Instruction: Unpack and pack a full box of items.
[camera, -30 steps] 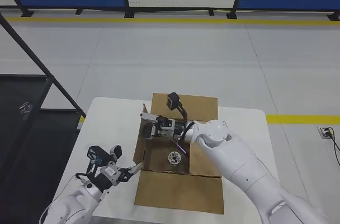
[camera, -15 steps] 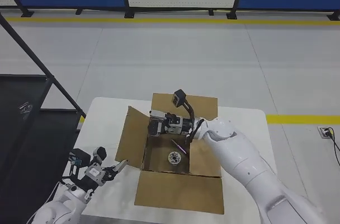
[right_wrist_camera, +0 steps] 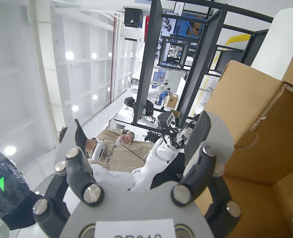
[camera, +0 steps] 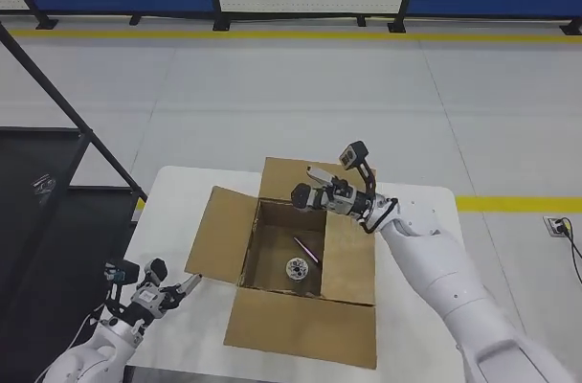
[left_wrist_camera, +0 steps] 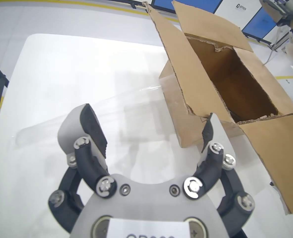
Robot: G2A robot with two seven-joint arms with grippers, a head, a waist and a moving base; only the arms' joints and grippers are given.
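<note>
Box (camera: 301,326), cardboard, four flaps folded outward, stood at centre frame on the white desk (camera: 181,211). Contents on its floor were one round patterned piece (camera: 298,269) and one thin pink stick (camera: 306,249) close by it; contact between them could not be told.

Right end effector (camera: 306,184), fingers spread and empty, hung by the box's upper rim, near the far flap. Left end effector (camera: 184,284), also spread and empty, sat at lower left of frame, a fingertip right by the near corner of the box's left flap.

Hazards, as judged:
- The spread fingers could catch a flap or wall on the way down and drag the light, nearly empty box.
- The stick lay flat and might slip a pinch.
- The round piece might roll off if nudged.
</note>
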